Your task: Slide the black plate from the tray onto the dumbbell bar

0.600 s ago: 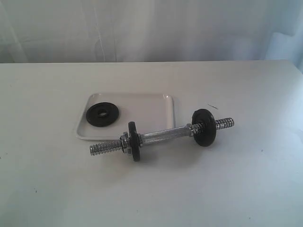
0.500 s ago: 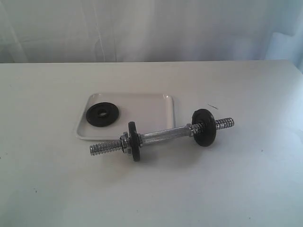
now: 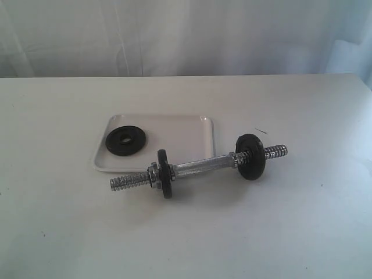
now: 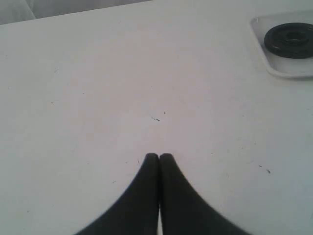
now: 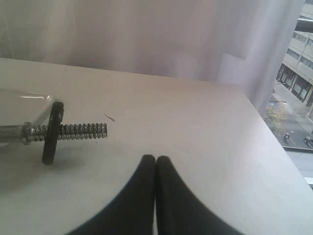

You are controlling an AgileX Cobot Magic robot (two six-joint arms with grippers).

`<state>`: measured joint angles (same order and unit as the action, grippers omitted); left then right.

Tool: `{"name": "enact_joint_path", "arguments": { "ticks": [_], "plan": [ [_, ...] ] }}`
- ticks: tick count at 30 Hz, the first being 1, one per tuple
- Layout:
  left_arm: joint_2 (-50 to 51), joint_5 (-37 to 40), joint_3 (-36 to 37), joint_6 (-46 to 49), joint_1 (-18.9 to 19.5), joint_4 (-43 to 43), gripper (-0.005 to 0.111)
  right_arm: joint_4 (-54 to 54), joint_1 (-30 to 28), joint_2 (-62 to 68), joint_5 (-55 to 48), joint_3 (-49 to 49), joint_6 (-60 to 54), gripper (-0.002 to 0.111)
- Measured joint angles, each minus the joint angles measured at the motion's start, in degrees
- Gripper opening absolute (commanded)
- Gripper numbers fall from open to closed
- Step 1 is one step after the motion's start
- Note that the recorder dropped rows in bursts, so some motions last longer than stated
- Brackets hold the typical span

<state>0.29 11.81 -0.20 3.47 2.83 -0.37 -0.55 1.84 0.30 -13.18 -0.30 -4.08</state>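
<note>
My left gripper [image 4: 159, 155] has its two black fingers pressed together with nothing between them, over the bare table [image 4: 98, 98]. My right gripper [image 5: 155, 157] is the same, tips touching and empty. Out beyond my left tips, well apart from them, the black plate [image 4: 289, 40] lies flat in the white tray [image 4: 274, 68]. Out beyond my right tips is a threaded end of the dumbbell bar [image 5: 80, 131], with a black disc [image 5: 53, 132] standing on edge on it. In the exterior view the plate sits at the tray's 9 o'clock side. The bar lies on the table along the tray's 5 o'clock corner, running from 8 o'clock to 2 o'clock, with a second disc [image 3: 165, 173] toward its 8 o'clock end; whether the bar touches the tray's rim I cannot tell
</note>
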Motion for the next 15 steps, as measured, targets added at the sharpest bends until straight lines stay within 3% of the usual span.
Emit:
{"name": "enact_joint_path", "arguments": {
  "ticks": [15],
  "plan": [
    [0.0,0.0,0.0,0.0,0.0,0.0,0.000,0.2,0.0,0.0,4.2,0.0,0.0,0.000]
  ]
}}
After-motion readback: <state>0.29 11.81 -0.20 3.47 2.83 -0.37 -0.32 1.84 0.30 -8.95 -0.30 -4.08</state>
